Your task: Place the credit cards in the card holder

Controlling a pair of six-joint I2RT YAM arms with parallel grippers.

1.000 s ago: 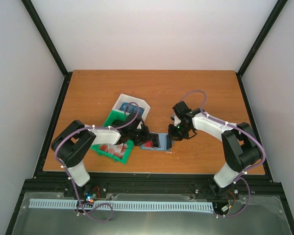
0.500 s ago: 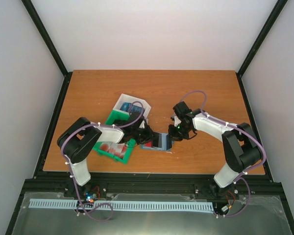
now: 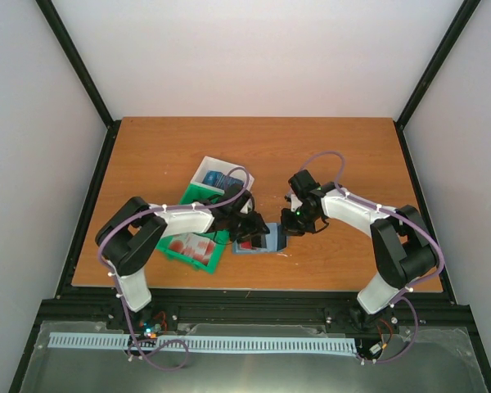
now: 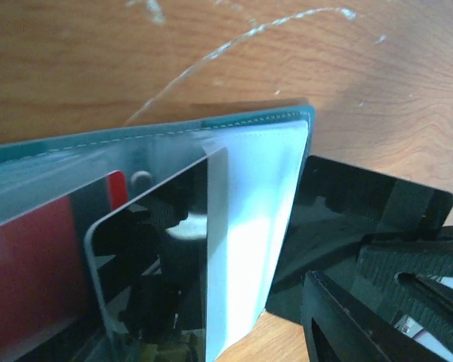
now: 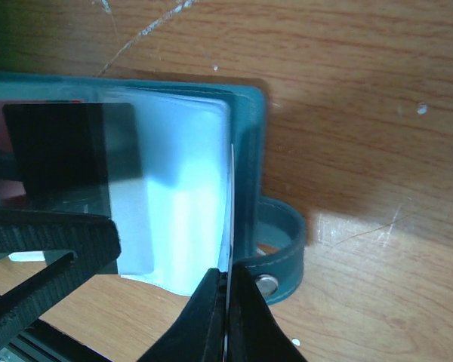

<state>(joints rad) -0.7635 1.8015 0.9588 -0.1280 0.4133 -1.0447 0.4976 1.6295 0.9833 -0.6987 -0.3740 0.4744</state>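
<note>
The teal card holder (image 3: 259,243) lies open on the table between my two arms. In the left wrist view its teal edge (image 4: 174,127) runs across the top. A dark credit card (image 4: 147,264) stands partly inside a clear sleeve. A red card (image 4: 30,271) sits in the slot to its left. My left gripper (image 3: 250,230) hovers over the holder with its jaws spread, off the dark card. My right gripper (image 5: 228,283) is shut on the thin edge of another dark card by the snap strap (image 5: 279,249).
A green bin (image 3: 185,196) holding red cards (image 3: 190,246) sits left of the holder. A white bin (image 3: 203,172) with a blue card (image 3: 221,180) stands behind it. Bare wood stretches beyond and to the right.
My left gripper has moved right over the holder and opened, leaving the dark card in the sleeve. The right gripper has kept its pinch and not moved.
</note>
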